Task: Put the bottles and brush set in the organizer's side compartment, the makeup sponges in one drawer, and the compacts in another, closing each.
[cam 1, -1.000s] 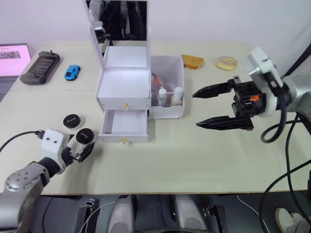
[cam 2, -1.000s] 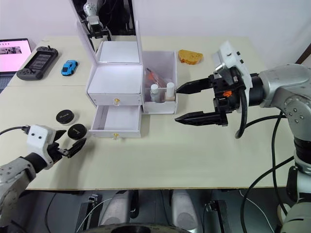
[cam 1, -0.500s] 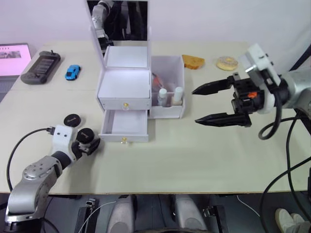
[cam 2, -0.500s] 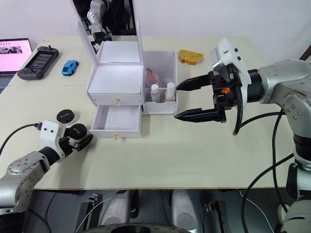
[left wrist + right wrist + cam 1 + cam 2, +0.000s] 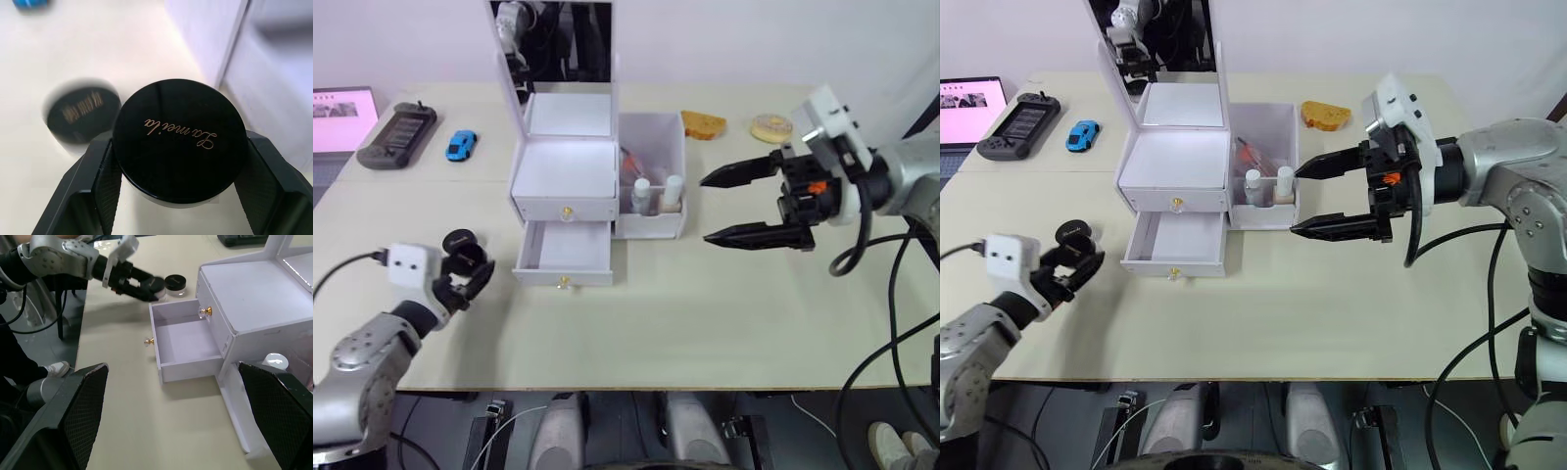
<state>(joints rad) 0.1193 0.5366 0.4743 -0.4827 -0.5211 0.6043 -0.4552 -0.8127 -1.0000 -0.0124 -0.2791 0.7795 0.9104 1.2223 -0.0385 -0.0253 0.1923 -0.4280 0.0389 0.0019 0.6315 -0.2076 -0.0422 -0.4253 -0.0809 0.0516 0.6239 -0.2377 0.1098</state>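
Note:
My left gripper (image 5: 468, 270) is shut on a round black compact (image 5: 180, 139), held just above the table to the left of the organizer (image 5: 564, 172). Just behind it, a second compact (image 5: 83, 115) lies on the table. The organizer's lower drawer (image 5: 566, 249) stands open and empty; the upper drawer is shut. In the side compartment (image 5: 652, 223) stand two bottles (image 5: 640, 192) and the brush set (image 5: 628, 163). To the right of that compartment my right gripper (image 5: 722, 207) hovers open, holding nothing. The makeup sponges are out of view.
At the back left lie a laptop (image 5: 337, 106), a black game controller (image 5: 395, 123) and a blue toy car (image 5: 460, 145). A piece of bread (image 5: 702, 123) and a donut (image 5: 769, 126) sit at the back right. The mirror lid (image 5: 552, 44) stands upright.
My left gripper has closed on one compact and raised it off the table, drawing slightly left. The right gripper has hardly moved.

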